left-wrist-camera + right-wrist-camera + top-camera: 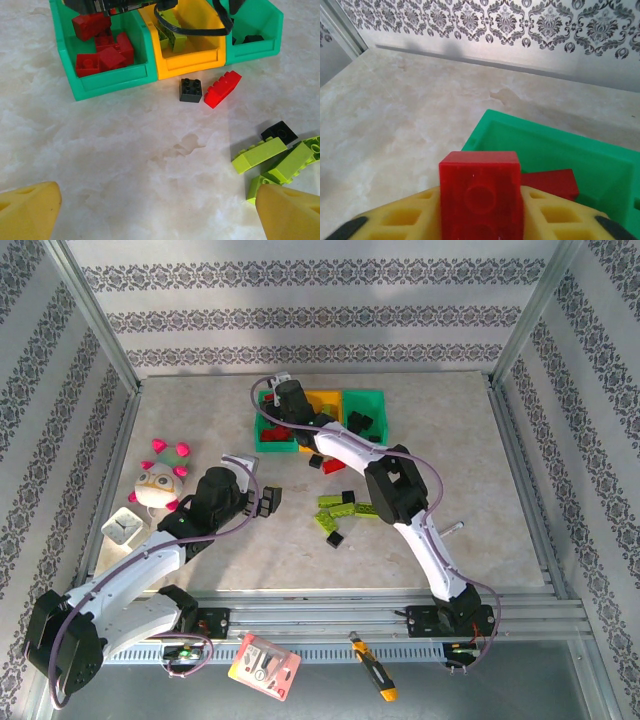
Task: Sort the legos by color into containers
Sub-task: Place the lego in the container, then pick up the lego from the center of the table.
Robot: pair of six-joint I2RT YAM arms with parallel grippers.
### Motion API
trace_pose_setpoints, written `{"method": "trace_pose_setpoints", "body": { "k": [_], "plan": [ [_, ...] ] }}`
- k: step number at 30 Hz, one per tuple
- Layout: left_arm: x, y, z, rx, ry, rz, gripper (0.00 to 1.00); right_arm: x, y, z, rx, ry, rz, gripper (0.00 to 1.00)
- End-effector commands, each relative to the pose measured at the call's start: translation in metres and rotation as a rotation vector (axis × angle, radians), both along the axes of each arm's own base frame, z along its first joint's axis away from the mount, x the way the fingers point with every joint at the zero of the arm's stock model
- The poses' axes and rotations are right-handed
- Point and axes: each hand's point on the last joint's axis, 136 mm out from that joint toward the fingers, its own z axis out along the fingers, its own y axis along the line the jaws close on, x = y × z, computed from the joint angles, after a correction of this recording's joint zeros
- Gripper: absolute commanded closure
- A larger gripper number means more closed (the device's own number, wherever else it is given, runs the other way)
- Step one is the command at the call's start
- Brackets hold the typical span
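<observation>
My right gripper (481, 215) is shut on a red lego (480, 175), held just above the far-left corner of the left green container (545, 147), where another red lego (554, 182) lies. From above, the right gripper (285, 418) hangs over that container (266, 443). Beside it stand the orange-yellow container (192, 61) holding lime legos and the second green container (256, 47) holding black ones. My left gripper (160, 215) is open and empty over bare table. On the table lie a black lego (190, 90), a red lego (222, 89), another black one (279, 132) and several lime legos (259, 155).
A round plush toy with pink knobs (160, 485) and a small white cube (125, 527) sit at the left. A card (263, 668) and a pen-like tool (372, 667) lie on the front rail. Metal frame posts and patterned walls enclose the table (470, 460).
</observation>
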Motion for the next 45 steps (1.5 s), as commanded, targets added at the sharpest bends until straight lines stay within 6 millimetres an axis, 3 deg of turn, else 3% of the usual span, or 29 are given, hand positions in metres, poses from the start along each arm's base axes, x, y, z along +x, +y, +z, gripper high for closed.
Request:
{"method": "trace_pose_setpoints", "body": {
  "k": [1, 3, 8, 11, 17, 22, 25, 31, 45],
  "plan": [
    [0.002, -0.003, 0.012, -0.026, -0.045, -0.007, 0.01, 0.007, 0.008, 0.047, 0.035, -0.109, 0.02, 0.5],
    [0.002, -0.005, 0.012, -0.023, -0.041, -0.017, 0.01, 0.002, 0.009, 0.063, 0.028, -0.134, 0.045, 0.38],
    [0.002, -0.017, 0.012, -0.015, -0.046, -0.096, 0.01, -0.021, -0.009, 0.09, 0.031, -0.141, 0.067, 0.26],
    [0.0, -0.028, 0.01, -0.001, -0.051, -0.17, 0.01, -0.048, -0.029, 0.085, -0.007, -0.109, 0.083, 0.19],
    [-0.011, -0.05, 0.007, 0.004, -0.068, -0.338, 0.01, -0.112, -0.093, 0.055, -0.079, 0.02, 0.07, 0.02],
    [-0.01, -0.056, 0.006, 0.001, -0.074, -0.374, 0.01, -0.164, -0.146, 0.013, -0.133, 0.217, 0.044, 0.02],
    [-0.01, -0.059, 0.003, -0.001, -0.073, -0.389, 0.01, -0.182, -0.16, -0.012, -0.18, 0.31, 0.059, 0.02],
    [-0.006, -0.065, 0.0, -0.008, -0.053, -0.401, 0.01, -0.185, -0.17, -0.053, -0.318, 0.494, 0.046, 0.02],
    [-0.009, -0.064, -0.001, -0.03, -0.046, -0.395, 0.01, -0.145, -0.176, -0.091, -0.428, 0.586, -0.04, 0.04]
  ]
}}
